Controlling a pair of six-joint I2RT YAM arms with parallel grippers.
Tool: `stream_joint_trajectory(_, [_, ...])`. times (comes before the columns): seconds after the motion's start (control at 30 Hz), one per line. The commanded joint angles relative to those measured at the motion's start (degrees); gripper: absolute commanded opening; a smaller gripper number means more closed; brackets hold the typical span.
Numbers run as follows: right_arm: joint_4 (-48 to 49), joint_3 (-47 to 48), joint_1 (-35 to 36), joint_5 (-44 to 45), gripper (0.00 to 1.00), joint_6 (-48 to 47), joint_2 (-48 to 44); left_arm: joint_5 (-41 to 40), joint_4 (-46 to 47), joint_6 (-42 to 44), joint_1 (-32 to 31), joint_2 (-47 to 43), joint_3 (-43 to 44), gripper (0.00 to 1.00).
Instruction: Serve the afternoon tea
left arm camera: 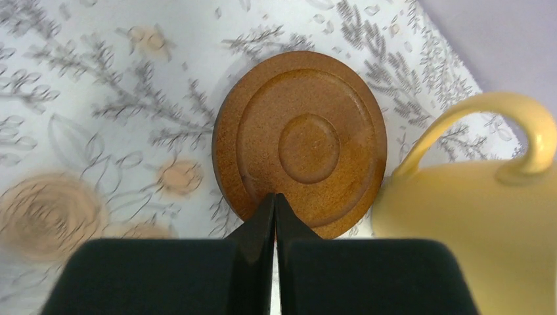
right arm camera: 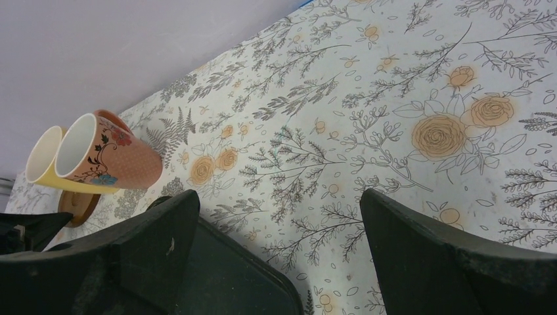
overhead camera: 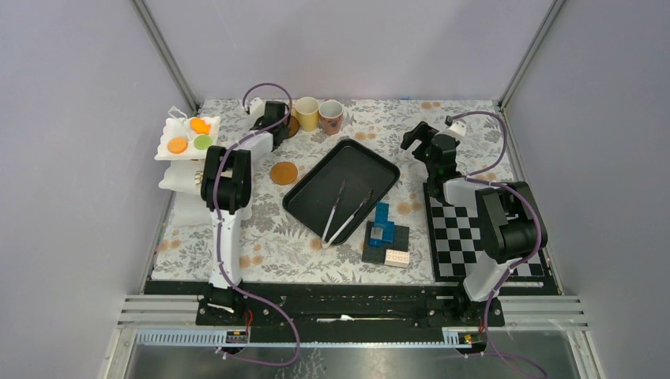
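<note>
**Left gripper pressing its fingers together at a coaster, right gripper standing wide apart**

The left gripper (left arm camera: 274, 202) is holding its two fingers together, tips meeting in a thin line with nothing between them. Its wrist view is showing those tips lying over the near edge of a brown round coaster (left arm camera: 299, 144); whether they are touching it cannot be told. The coaster is lying flat on the flower-printed surface (left arm camera: 98, 98), directly ahead of the gripper. The yellow mug (left arm camera: 460, 216) is standing just to the gripper's right, its side touching or nearly touching the coaster's rim and its handle arching away from the gripper.

From above, a pinkish patterned mug (overhead camera: 331, 116) is standing just beside the yellow one, on the side away from the left gripper. A second coaster (overhead camera: 284, 172) is lying behind that gripper, near the corner of a black tray (overhead camera: 359, 166). Metal tongs (overhead camera: 344, 213) are resting on the tray's near end. Well to the gripper's left, a white plate (overhead camera: 167, 130) is carrying two orange cookies (overhead camera: 178, 144) and a green cookie (overhead camera: 203, 142).

The right gripper (right arm camera: 274, 200) is holding its fingers wide apart and gripping nothing. It is hanging over bare printed surface, with the tray's corner a little to its left and both mugs far off to its left. The pinkish mug is showing painted flowers and dots rather than lettering. A blue and black brick stack (overhead camera: 385, 237) and a checkered mat (overhead camera: 458, 229) are lying behind this gripper, toward the arm bases.
</note>
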Motion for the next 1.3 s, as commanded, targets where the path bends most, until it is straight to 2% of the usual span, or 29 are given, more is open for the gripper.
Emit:
stream_joint_trajectory(0.0, [0.91,1.22,-0.48,-1.36,1.00,1.08,-1.15,-1.69,-7.41,-1.36,0.39,-5.51,-6.30,0.00])
stream_joint_trajectory(0.33, [1.12,1.62,-0.73,-1.86,1.00,0.71,-0.49,-3.77,-6.48,-0.96,-0.61,-12.86,-17.11,0.00])
stream_joint_trajectory(0.53, [0.83,1.99,-0.82,-2.18,1.00,0.43,-0.29,-4.30,-7.23,-0.89,-1.56,-14.46,-20.19,0.00])
stream_joint_trajectory(0.67, [0.22,2.82,-0.91,-3.15,1.00,0.67,0.66,-5.81,-4.23,-0.51,-1.62,-16.87,-23.43,0.00])
stream_joint_trajectory(0.8, [-0.22,2.84,-0.99,-3.12,1.00,0.65,0.34,-6.93,-3.37,1.76,-2.14,-17.96,-22.90,0.00])
stream_joint_trajectory(0.9, [-0.26,2.90,-1.00,-3.39,1.00,0.66,0.52,-4.93,0.13,4.11,-2.58,-17.30,-23.02,0.00])
stream_joint_trajectory(1.03, [-0.31,2.78,-1.08,-3.12,1.00,0.75,0.15,-1.91,-3.08,4.56,-2.74,-13.37,-17.95,0.00])
stream_joint_trajectory(1.27, [-0.29,3.02,-1.09,-3.64,1.00,0.94,0.51,-0.47,-2.88,4.37,-3.54,-12.67,-17.41,0.00])
